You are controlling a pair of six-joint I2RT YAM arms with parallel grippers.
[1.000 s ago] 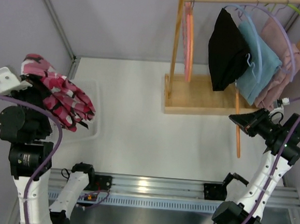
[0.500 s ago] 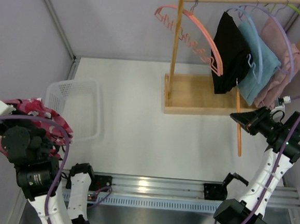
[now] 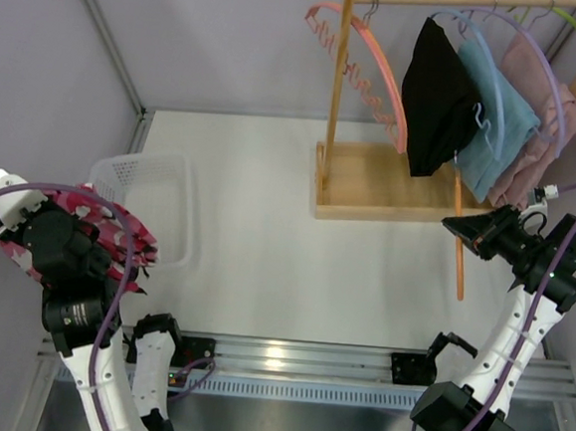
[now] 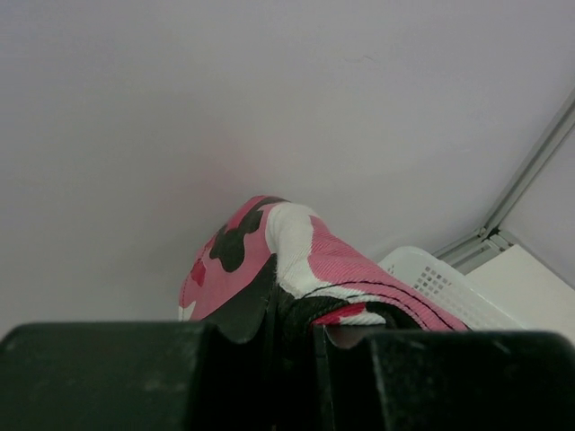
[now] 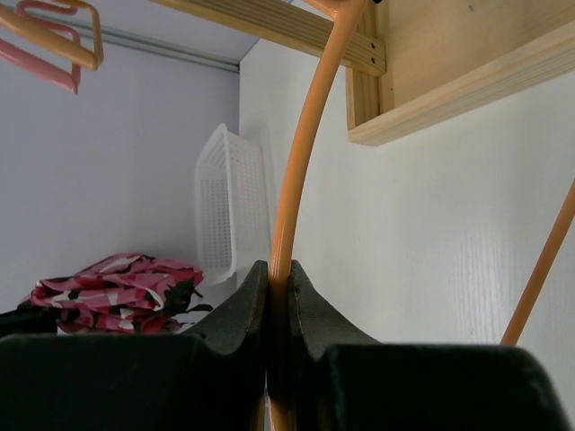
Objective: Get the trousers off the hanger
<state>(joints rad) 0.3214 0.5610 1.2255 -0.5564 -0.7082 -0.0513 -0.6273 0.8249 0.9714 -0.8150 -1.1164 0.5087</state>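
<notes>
left end effector (image 4: 292, 316) apparently clamps trousers (image 4: 260, 247)

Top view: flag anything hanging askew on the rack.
The empty pink hanger hangs tilted, its arc kicked out left of the post. The orange hanger slants down past the wooden base, pinched in the right gripper.

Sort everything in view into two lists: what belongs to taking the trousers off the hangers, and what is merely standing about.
Job: camouflage trousers, in the left gripper; black trousers, hanging; orange hanger, in the right gripper; white basket.
Standing about: pink hanger, blue cloth, mauve cloth, wooden rack.
</notes>
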